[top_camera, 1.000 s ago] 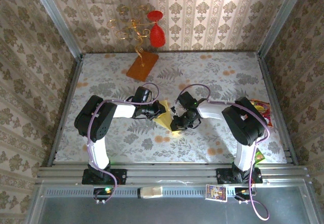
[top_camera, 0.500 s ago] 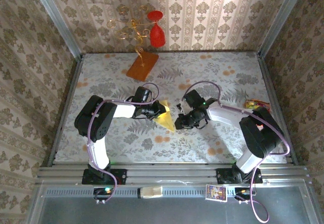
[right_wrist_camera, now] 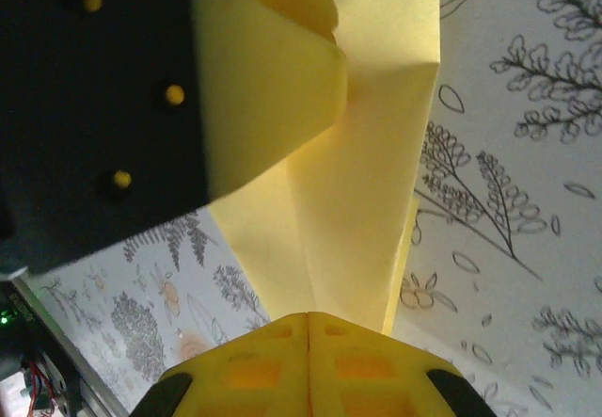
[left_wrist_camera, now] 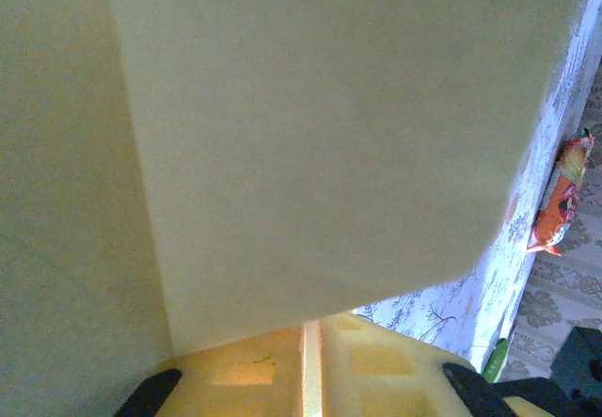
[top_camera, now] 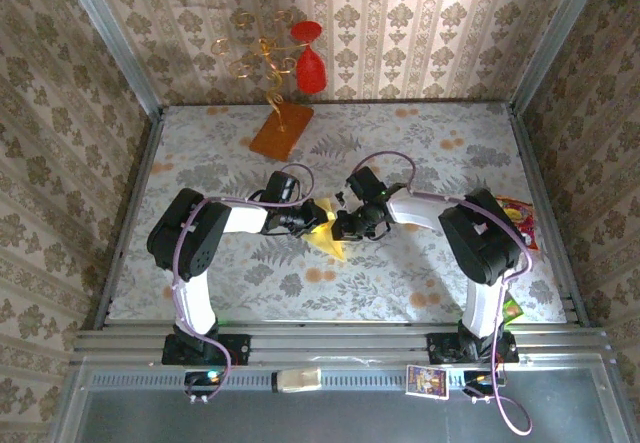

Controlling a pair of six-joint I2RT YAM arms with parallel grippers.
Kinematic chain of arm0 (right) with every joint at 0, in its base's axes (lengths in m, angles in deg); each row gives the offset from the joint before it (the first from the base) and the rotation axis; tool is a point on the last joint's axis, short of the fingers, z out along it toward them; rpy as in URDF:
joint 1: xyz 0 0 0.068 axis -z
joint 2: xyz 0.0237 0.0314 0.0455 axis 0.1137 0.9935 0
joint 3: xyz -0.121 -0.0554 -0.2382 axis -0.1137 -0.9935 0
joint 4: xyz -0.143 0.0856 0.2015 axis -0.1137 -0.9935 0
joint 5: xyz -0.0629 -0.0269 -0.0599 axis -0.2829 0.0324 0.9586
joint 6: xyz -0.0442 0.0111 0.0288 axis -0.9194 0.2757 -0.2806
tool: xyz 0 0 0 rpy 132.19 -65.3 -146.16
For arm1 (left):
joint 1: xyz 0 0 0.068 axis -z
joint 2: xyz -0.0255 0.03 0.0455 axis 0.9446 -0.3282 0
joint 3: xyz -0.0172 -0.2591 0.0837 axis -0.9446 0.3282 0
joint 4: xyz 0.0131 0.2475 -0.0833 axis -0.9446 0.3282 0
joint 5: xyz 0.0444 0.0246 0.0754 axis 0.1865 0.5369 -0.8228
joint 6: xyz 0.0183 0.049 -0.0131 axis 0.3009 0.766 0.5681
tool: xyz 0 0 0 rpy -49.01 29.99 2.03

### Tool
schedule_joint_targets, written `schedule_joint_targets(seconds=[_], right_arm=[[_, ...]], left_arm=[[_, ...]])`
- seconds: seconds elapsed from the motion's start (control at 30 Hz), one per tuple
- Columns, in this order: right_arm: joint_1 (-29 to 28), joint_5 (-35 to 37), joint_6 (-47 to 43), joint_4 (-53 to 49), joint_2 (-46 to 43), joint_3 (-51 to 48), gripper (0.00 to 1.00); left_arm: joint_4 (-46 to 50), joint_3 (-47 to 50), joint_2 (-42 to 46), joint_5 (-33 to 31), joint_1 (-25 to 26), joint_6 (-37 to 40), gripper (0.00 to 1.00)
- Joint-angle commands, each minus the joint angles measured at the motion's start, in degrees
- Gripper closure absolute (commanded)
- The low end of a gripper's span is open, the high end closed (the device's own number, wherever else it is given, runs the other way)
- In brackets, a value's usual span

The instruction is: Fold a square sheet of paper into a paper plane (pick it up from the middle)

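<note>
The square sheet of paper (top_camera: 329,233) is a creased, pale-yellow pointed shape at the table's middle, part of it raised off the cloth. My left gripper (top_camera: 308,221) is at its left edge, shut on it. In the left wrist view the sheet (left_wrist_camera: 329,135) looms close, and a thin edge sits between the fingertips of the left gripper (left_wrist_camera: 312,332). My right gripper (top_camera: 349,226) is at the sheet's right side. In the right wrist view that gripper (right_wrist_camera: 308,321) is shut, its tips at the near edge of the folded paper (right_wrist_camera: 357,200). I cannot tell whether paper is pinched there.
An orange-brown slab (top_camera: 280,130) with gold wire and red glasses (top_camera: 310,68) stands at the back. A snack packet (top_camera: 515,221) lies at the right edge, with a green item (top_camera: 512,310) nearer the front. The left gripper's black body (right_wrist_camera: 94,106) hangs over the paper.
The right gripper swung off to the right, then came back against the paper with its jaws shut. The left gripper has kept hold and stayed put.
</note>
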Motion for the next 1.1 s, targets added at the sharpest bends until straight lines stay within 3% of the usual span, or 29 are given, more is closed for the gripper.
schedule_joint_targets(seconds=[0.0,0.5,1.07], right_arm=[[-0.4,-0.2,-0.8,-1.1,2.0,2.0,0.91],[-0.6,3.3,-2.2,-5.6,6.1,2.1,0.93],[-0.7,6.3,-2.4,-8.7,7.0,1.9,0.93]], left_arm=[[2.8,0.0,-0.5,-3.5,-0.4,0.3,0.87],[2.9,-2.3,5.1,-3.9,1.0,3.1,0.87],[6.9,-4.2,-0.7,-7.0,1.8,3.6,0.87]])
